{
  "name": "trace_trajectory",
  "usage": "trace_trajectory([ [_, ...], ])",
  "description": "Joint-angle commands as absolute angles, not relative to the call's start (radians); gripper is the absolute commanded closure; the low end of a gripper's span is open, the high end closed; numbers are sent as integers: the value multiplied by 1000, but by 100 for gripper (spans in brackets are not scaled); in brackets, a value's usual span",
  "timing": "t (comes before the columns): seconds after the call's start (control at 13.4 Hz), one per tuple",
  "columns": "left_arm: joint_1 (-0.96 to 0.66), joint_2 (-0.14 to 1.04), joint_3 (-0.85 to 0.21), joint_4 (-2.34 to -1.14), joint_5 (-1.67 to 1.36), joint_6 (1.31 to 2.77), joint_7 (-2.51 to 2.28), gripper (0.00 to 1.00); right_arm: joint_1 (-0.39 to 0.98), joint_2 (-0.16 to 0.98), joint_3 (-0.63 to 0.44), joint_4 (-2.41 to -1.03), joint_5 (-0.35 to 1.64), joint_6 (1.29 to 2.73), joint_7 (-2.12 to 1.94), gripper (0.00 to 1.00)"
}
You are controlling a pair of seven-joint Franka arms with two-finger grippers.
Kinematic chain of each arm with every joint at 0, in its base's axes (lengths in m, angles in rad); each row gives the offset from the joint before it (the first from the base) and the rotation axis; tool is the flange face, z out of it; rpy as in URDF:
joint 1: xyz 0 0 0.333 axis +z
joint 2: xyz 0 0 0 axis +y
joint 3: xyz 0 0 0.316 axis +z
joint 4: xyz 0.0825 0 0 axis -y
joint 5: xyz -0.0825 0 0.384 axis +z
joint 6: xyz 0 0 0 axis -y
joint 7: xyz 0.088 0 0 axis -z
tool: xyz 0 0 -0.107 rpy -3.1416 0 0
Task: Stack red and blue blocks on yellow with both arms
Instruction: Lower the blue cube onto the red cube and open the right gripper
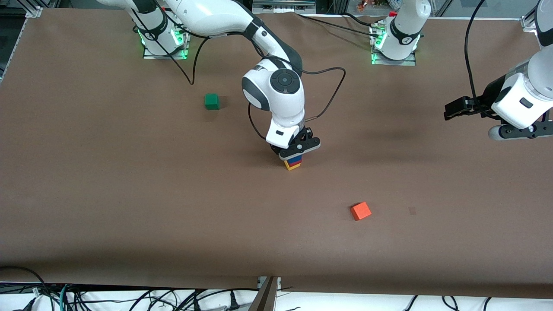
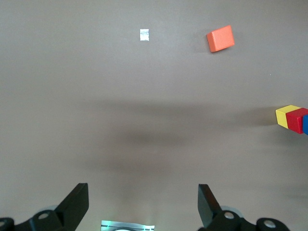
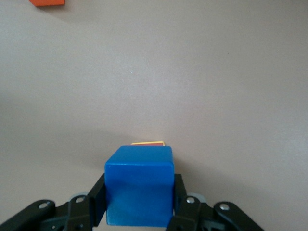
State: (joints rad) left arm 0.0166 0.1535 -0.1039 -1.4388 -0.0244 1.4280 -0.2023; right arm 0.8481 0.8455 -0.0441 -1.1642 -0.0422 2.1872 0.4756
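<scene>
Front view: the right hand (image 1: 296, 152) is low over a three-cube stack mid-worktop (image 1: 129, 194), clenched on the blue block (image 1: 295, 160), which sits on the red block (image 1: 295, 164) atop the yellow cube (image 1: 292, 166). The left hand (image 1: 458, 109) waits raised at its own end.

Left wrist view: the left hand (image 2: 143, 204) is released and holds nothing, with the stack off to one side.

Right wrist view: black fingers (image 3: 98, 201) press both sides of the blue block (image 3: 139, 192); a yellow edge (image 3: 147, 143) peeks out underneath.
</scene>
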Motion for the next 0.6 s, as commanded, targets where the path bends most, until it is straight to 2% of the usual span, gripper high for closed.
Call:
trace_trajectory([
  [0.0,17,147,-100,-1439,-44,1433,-179,0,848,847,-41,-1158,-31,2192,489,41],
  [0.22,15,147,-101,-1439,-44,1433,-179,0,845,851,-41,-1158,-28,2201,495,23],
  [0.37,15,147,-101,-1439,-44,1433,-179,0,844,850,-41,-1157,-28,2204,491,0],
  [0.52,17,149,-100,-1433,-44,1433,-178,0,844,847,-40,-1157,-23,2204,486,0],
])
